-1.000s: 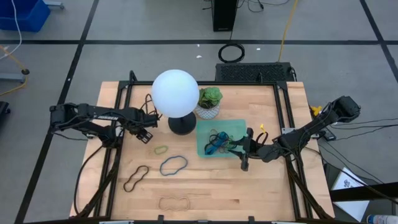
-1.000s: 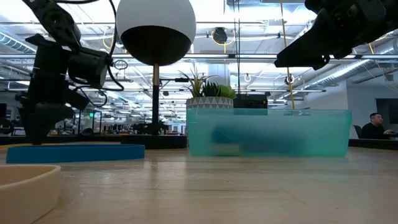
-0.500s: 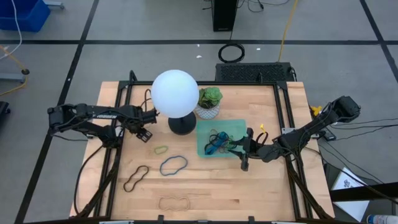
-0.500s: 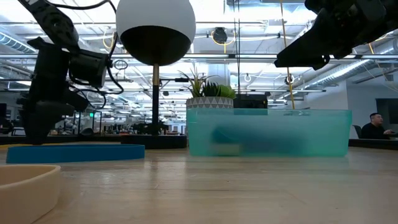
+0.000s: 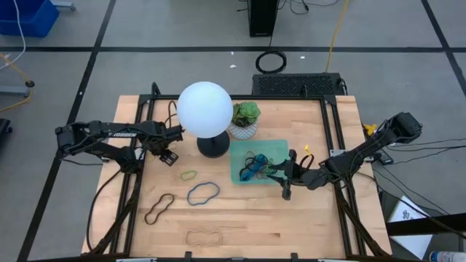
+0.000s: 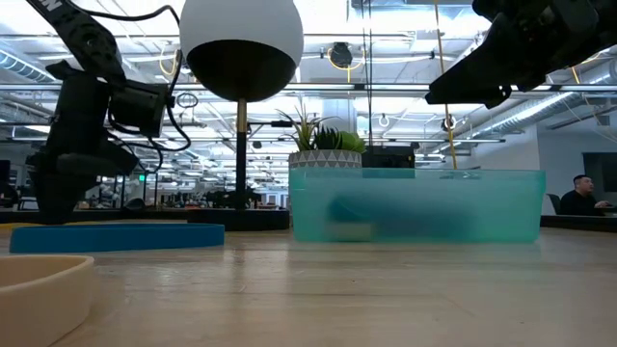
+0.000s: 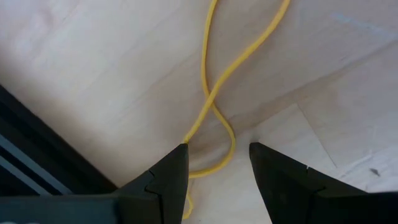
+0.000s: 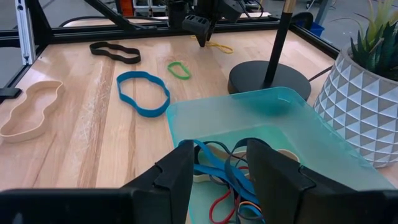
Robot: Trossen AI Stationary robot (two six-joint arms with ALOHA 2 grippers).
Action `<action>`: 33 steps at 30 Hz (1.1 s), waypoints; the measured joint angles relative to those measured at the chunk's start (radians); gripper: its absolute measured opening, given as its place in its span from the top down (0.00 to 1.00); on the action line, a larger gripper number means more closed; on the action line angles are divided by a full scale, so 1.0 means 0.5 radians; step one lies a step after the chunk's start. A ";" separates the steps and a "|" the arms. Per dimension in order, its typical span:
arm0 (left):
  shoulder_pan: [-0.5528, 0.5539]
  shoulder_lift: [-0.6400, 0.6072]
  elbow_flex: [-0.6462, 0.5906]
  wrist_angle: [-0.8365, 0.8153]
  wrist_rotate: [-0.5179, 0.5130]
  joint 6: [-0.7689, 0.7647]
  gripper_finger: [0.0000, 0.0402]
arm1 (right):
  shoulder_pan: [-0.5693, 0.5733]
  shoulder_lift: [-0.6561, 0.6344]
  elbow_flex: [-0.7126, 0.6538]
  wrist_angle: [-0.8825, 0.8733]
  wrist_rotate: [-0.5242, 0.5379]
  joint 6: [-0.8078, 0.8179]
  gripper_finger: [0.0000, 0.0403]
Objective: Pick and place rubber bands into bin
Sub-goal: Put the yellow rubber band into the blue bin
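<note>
Your left pincer [image 7: 214,163], fingers parted, hangs over a limp, feather-light yellow band [image 7: 214,93] near the tabletop's [image 5: 306,225] left edge; pinch one strand at the crossing. Right pincer [image 8: 217,163] waits, parted, over the bin [image 8: 311,130].

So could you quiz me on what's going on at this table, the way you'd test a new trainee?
1. True or false: the bin already holds several rubber bands.
2. Which colour of band lies on the table between the open jaws of the left arm? A) yellow B) blue C) tan
3. Fill in the blank: the jaws of the right arm hang open just above the ____.

Key: 1 true. 2 A, the yellow band. 3 bin.
</note>
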 joint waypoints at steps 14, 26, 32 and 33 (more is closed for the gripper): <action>0.016 0.002 -0.001 0.003 -0.122 -0.166 0.59 | -0.005 0.000 0.000 -0.001 0.000 -0.007 0.65; 0.057 0.002 -0.005 0.081 0.023 -0.062 0.87 | -0.059 0.000 0.000 -0.002 0.000 -0.005 0.65; 0.059 0.002 -0.002 0.092 -0.026 -0.075 0.98 | -0.066 0.000 0.000 -0.002 -0.001 -0.004 0.65; 0.060 0.002 -0.002 0.093 -0.032 -0.070 0.98 | -0.066 0.000 0.000 -0.002 -0.001 -0.004 0.65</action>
